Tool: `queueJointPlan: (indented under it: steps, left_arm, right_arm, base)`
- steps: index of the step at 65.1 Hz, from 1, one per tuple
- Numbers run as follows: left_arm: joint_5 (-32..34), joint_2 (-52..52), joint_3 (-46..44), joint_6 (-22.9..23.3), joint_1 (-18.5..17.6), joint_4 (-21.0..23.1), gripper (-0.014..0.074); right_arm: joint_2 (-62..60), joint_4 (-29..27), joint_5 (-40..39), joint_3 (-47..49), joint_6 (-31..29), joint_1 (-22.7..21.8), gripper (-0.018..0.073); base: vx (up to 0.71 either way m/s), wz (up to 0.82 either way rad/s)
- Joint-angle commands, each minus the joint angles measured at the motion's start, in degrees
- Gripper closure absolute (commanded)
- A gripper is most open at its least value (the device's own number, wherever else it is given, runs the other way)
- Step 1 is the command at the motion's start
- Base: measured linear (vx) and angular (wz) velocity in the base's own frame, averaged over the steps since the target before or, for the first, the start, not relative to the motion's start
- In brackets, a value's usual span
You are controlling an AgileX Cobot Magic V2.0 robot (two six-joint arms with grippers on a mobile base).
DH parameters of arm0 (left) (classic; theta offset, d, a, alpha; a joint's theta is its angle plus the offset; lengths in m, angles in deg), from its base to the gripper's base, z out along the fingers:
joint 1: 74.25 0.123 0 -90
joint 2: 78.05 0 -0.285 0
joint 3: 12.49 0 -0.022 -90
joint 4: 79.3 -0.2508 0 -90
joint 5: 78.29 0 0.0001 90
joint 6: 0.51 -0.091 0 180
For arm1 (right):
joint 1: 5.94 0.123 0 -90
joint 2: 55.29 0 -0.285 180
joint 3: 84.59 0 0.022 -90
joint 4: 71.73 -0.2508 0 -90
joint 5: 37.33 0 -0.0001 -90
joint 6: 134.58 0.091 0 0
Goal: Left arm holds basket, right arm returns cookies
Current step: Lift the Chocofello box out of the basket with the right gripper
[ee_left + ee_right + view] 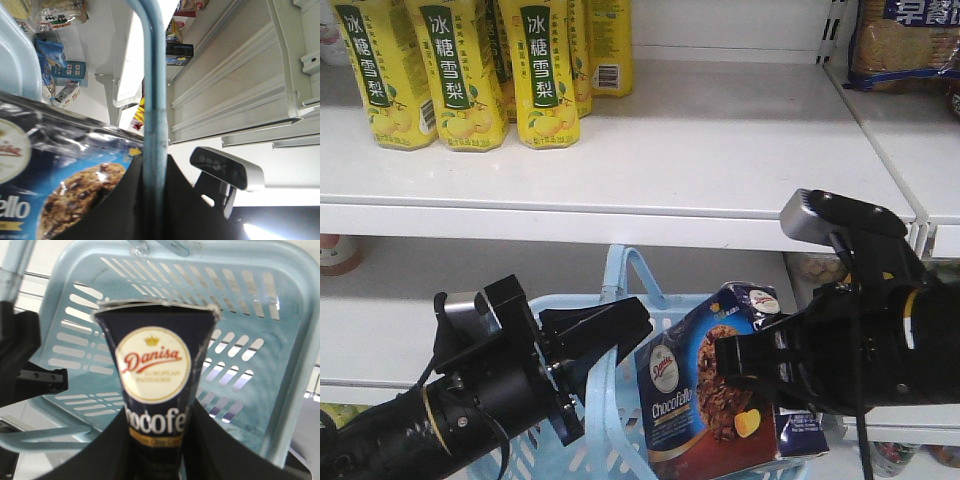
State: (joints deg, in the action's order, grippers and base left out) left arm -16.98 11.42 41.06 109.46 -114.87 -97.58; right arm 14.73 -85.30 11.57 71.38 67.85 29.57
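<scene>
Step, judged: cookies coming out of basket, not yet shelved.
Left gripper [590,372] closed on basket [672,302] handle, lower left.
Right gripper [740,372] clamps cookies [695,400], lower centre, tilted, at basket mouth.
Next: raise box clear of handle, reach shelf [720,150].
Readable: "Danisa", "Chocofello"; yellow cartons [460,70], upper left, "冰糖雪梨".

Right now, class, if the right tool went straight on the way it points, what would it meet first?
Most likely the basket: in the wrist view its slotted wall lies straight beyond the cookie box that the right tool grips. The box would touch first; the gap is unclear.
</scene>
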Motion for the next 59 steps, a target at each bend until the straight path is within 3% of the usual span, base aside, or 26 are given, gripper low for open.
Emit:
queueJointPlan:
  steps: [1,38,59]
  left_arm:
    - [17.29,-1.99,-1.72,-0.89,0.19,2.85,0.0599]
    - [17.29,-1.99,-1.72,-0.89,0.19,2.85,0.0599]
    - [17.29,-1.99,-1.72,-0.89,0.19,2.85,0.0599]
  right_arm:
    - [-2.95,0.23,-2.97,1.45,-0.08,-0.09,0.0565]
    - [-13.55,4.92,-3.33,1.45,0.65,-0.09,0.0566]
    - [-18.82,8.07,-11.17,1.79,0.72,-0.09,0.0566]
  base:
    - [0.00,0.00]
    - [0.00,0.00]
    - [0.00,0.00]
